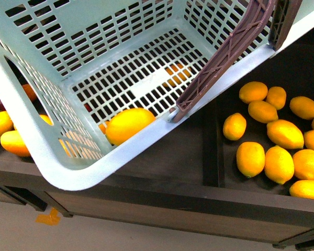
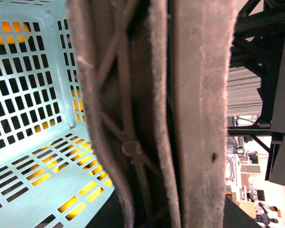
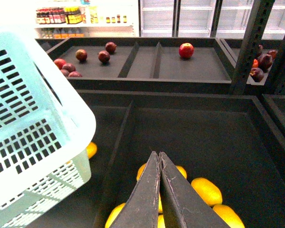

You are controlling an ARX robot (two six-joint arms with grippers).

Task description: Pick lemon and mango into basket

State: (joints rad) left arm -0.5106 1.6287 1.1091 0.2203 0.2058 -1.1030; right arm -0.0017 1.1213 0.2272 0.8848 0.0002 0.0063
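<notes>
The basket (image 1: 57,172) is seen tilted over the dark display shelf (image 1: 162,157), and the lemon (image 1: 128,124) is lodged inside it against its lower wall. More yellow fruit (image 1: 279,133) is heaped right of the basket. The right end effector (image 3: 157,156) is pinched narrow and empty above that heap. The left wrist view is filled by the basket's handles (image 2: 199,114), so the left end effector's state cannot be told.

basket (image 1: 68,175) mouth open | handle (image 1: 227,55) crosses right rim | shelf (image 1: 186,157) bare beside loose lemons (image 1: 279,163)

Dark divided shelf (image 1: 191,157), loose yellow lemons (image 1: 285,134) in its right-hand compartment.
</notes>
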